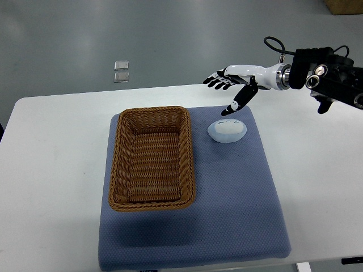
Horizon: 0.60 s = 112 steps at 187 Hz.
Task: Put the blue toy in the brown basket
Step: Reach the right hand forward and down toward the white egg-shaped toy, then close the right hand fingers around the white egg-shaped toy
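Observation:
A pale blue rounded toy (227,130) lies on the blue mat (238,192), just right of the brown woven basket (152,157). The basket holds nothing. My right hand (228,85) reaches in from the right edge and hovers above and behind the toy. Its fingers (216,80) are spread and hold nothing, with the thumb (239,101) pointing down toward the toy without touching it. The left arm is out of view.
The mat lies on a white table (51,170). Two small clear squares (121,71) lie on the grey floor beyond the table's far edge. A brown box corner (345,5) shows at the top right.

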Available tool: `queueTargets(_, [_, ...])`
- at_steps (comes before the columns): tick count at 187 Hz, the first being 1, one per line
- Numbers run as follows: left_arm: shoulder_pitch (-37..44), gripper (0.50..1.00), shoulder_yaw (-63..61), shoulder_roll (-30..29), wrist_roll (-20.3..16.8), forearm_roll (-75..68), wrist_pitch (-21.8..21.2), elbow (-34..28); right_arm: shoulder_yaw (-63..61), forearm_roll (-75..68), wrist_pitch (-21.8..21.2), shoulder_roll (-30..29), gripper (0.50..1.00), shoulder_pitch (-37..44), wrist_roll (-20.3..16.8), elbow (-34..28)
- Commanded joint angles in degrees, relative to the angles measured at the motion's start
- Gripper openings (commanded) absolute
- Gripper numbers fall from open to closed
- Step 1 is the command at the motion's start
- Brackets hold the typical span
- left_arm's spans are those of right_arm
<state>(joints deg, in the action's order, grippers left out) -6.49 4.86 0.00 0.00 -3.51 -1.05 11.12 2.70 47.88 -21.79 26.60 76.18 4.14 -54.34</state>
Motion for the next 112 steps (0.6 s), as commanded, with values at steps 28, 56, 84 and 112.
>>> queueTargets(28, [0.0, 1.000, 0.1, 0.0, 0.0, 0.1, 0.0, -0.3, 10.3, -0.5, -2.8, -1.0, 0.901, 10.3, -7.5, -6.7])
queueTargets(56, [0.1, 1.000, 0.1, 0.0, 0.0, 0.0, 0.0, -0.3, 11.8, 0.2, 2.4, -3.0, 0.901, 8.1, -7.6, -6.1])
queueTargets(84, [0.1, 1.000, -0.2, 0.0, 0.0, 0.0, 0.0, -0.2, 14.3, 0.7, 6.8, -4.0, 0.901, 5.5, -7.5, -4.8])
queueTargets(112, [0.1, 1.000, -0.3, 0.0, 0.0, 0.0, 0.0, -0.2, 14.3, 1.8, 7.9, -4.0, 0.899, 3.7, -7.5, -4.6])
